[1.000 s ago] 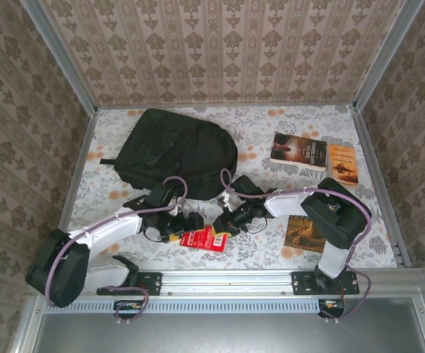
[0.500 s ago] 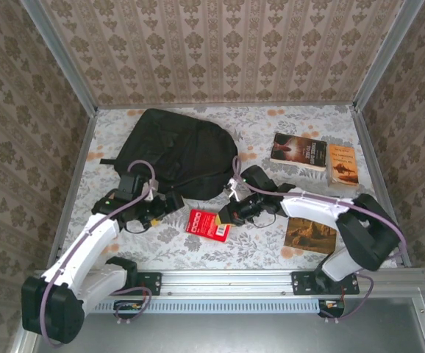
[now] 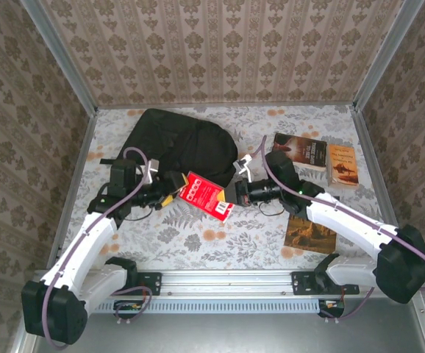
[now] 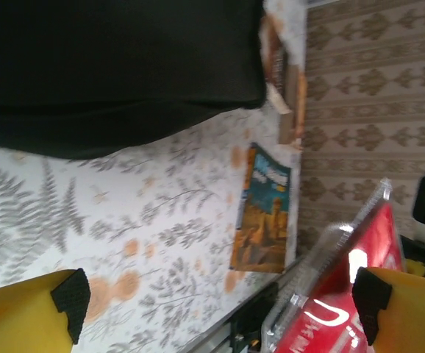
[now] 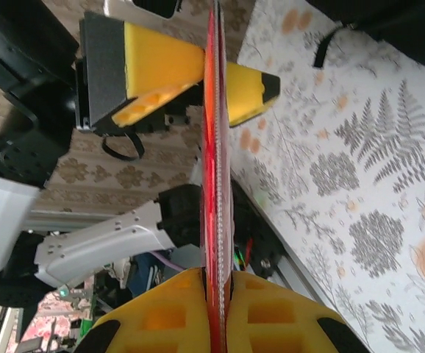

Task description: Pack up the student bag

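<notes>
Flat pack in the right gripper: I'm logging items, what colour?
Red, white lettering; the flat pack shows best in top external view.

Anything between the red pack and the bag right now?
Only the left gripper: open, it straddles the end of the red pack nearest the bag. The right gripper clamps the other end. Nothing else visible between them.

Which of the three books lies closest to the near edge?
The brown-cover book, lying alone; the dark book and orange book lie together farther back.
</notes>
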Controlling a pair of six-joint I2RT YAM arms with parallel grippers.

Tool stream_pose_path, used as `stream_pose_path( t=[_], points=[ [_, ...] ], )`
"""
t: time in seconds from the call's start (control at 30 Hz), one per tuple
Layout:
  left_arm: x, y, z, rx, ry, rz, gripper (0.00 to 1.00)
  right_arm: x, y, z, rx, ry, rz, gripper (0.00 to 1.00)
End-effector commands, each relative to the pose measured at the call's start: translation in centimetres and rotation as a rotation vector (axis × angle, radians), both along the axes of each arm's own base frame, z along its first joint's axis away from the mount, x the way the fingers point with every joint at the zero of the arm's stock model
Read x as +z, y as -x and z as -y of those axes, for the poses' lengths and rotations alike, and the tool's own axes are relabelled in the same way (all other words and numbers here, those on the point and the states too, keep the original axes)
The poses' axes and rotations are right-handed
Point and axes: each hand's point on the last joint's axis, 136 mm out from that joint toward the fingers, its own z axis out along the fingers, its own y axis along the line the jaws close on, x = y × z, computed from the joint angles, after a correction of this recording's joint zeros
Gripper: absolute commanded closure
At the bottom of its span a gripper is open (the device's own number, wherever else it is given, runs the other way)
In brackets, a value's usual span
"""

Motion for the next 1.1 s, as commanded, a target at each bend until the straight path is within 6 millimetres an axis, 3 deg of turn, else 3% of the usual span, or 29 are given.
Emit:
stream_pose_path(
  t=[0.0, 0.2, 0.43, 0.57, 0.7, 0.83, 1.07],
  points=[
    [3.1, -0.1, 1.5, -0.033, 0.125, 0.077, 0.08, 3.9, -1.1, -0.3, -0.052, -0.136, 0.051, 0.97],
    [4.6, -0.3, 2.9, -0.046, 0.189, 0.129, 0.28, 5.5, -1.6, -0.3, -0.083, -0.205, 0.057, 0.97],
    [6.6, -1.1, 3.1, -0.013, 0.232, 0.208, 0.66, 5.3, -1.6, -0.3, -0.089, -0.215, 0.049, 0.97],
    [6.5, -1.6, 3.1, 0.017, 0.231, 0.208, 0.85, 5.0, -1.8, -0.1, -0.104, -0.206, 0.051, 0.95],
    [6.0, -2.6, 2.5, 0.097, 0.222, 0.2, 0.9, 5.0, -2.5, 0.3, -0.144, -0.205, 0.059, 0.79],
    [5.9, -3.3, 2.3, 0.152, 0.213, 0.203, 0.94, 5.9, -2.9, 0.3, -0.165, -0.24, 0.083, 0.54],
    [6.0, -4.6, 1.3, 0.269, 0.191, 0.236, 0.96, 7.5, -3.9, 0.7, -0.232, -0.334, 0.08, 0.45]
  ],
)
